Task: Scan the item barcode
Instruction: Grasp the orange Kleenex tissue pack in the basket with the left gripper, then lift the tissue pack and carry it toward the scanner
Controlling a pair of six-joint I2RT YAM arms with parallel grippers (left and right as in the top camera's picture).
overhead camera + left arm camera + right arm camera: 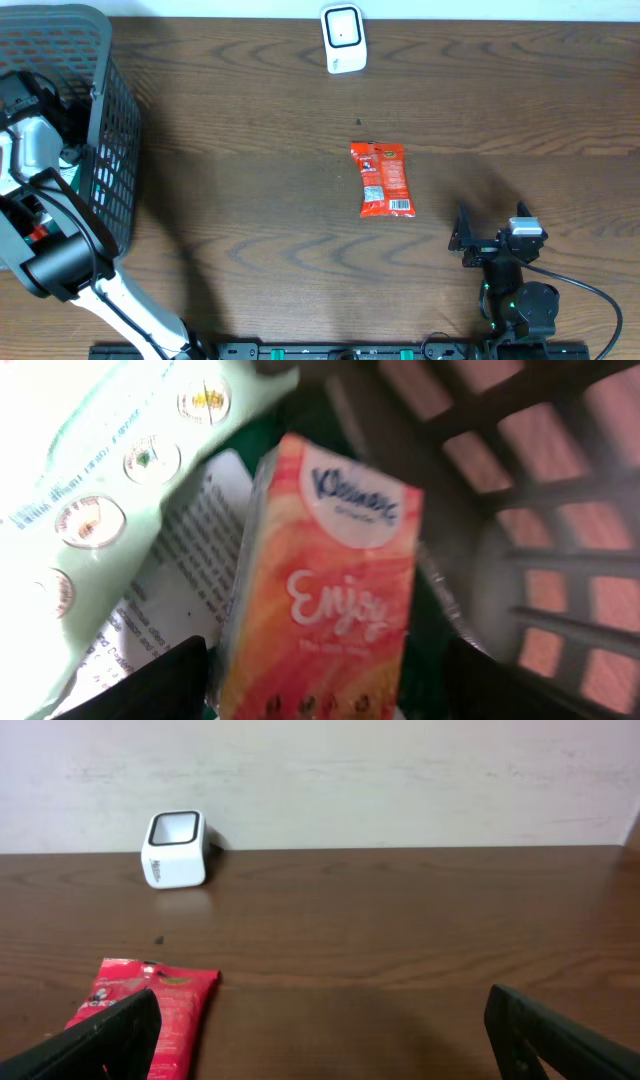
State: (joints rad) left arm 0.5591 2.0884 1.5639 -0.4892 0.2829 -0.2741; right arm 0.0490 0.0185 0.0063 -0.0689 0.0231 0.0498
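Status: early, no scan in hand. The left tool (325,660) is down inside the grey plastic lattice basket (110,120) at the upper left of the overhead frame. Its fingers (150,685) are part open, with the orange-and-pink Kleenex tissue pack (330,580) between them. A gap shows at the pack's right edge in the wrist view, so I read this as straddling, not clamped, and the pack is not lifted out. The view is blurred. A pale green packet with round seals (120,460) sits just beside the tissue pack at upper left. No barcode shows on the pack's visible face. The right tool (322,995) is spread fully and holds nothing, well above the dark wood-grain surface (250,150) at the lower right of the overhead frame. A red snack packet (382,180) lies flat mid-frame with its white barcode label up at its lower end. It sits between the right tool and the white box-shaped scanner (343,38) at top centre and touches neither. I can't tell whether it's been scanned. For the tissue pack, all of it looks left to do: close on it, lift it clear of the basket, carry it across to the scanner, and turn its barcode to the window.
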